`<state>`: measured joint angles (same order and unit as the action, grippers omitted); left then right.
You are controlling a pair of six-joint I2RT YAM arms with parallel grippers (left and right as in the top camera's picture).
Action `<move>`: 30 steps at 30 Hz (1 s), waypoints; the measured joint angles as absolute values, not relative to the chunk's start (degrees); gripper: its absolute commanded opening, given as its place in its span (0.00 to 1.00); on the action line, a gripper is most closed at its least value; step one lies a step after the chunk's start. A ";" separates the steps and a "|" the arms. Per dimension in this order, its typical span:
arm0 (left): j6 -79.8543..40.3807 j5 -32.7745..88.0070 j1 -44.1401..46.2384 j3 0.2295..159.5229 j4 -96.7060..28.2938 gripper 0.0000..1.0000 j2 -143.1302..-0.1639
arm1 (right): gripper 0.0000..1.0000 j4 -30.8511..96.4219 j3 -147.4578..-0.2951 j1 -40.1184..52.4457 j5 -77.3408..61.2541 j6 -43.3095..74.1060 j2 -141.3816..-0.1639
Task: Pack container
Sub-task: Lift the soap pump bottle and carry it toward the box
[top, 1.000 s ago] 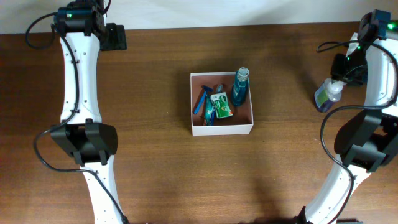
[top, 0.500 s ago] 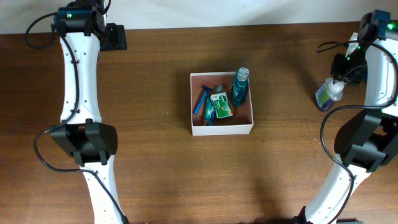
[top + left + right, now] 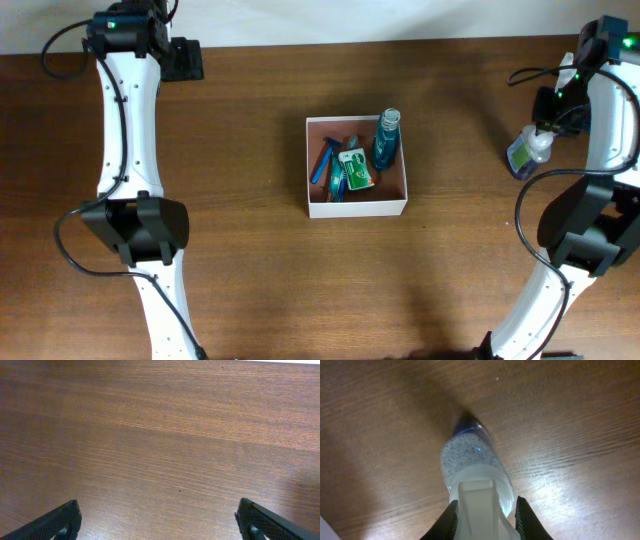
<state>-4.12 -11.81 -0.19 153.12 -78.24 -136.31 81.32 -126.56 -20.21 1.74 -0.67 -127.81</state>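
The container (image 3: 357, 208), a square white-walled box with a pinkish-brown inside, stands mid-table. It holds a blue bottle (image 3: 386, 140), a green packet (image 3: 356, 168) and blue razors (image 3: 325, 160). A clear pump bottle (image 3: 525, 152) with speckled gel stands upright at the far right. My right gripper (image 3: 541, 134) is over it; in the right wrist view its gripper (image 3: 485, 510) has both fingers pressed against the white pump head of the pump bottle (image 3: 472, 465). My left gripper (image 3: 186, 58) is at the far left back, open and empty over bare wood (image 3: 157, 520).
The brown wooden table (image 3: 250, 260) has its back edge along the top of the overhead view. Both white arms run down the left and right sides. Black cables hang near the right arm (image 3: 530, 72).
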 measured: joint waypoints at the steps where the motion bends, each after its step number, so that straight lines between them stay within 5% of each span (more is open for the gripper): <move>1: -4.12 -11.81 -0.19 153.12 -78.24 0.99 -136.31 | 0.12 82.28 -126.91 -20.21 1.43 -0.73 -127.81; 14: -4.12 -11.81 -0.19 153.12 -78.24 0.99 -136.31 | 0.11 96.99 -146.23 -20.21 -8.40 -0.67 -127.28; 30: -4.12 -11.81 -0.19 153.12 -78.26 0.99 -136.31 | 0.11 96.99 -146.47 -9.34 -17.41 5.65 -114.52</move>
<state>-4.12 -11.81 -0.19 153.12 -78.26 -136.31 96.99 -146.47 -9.34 -17.41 5.65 -114.52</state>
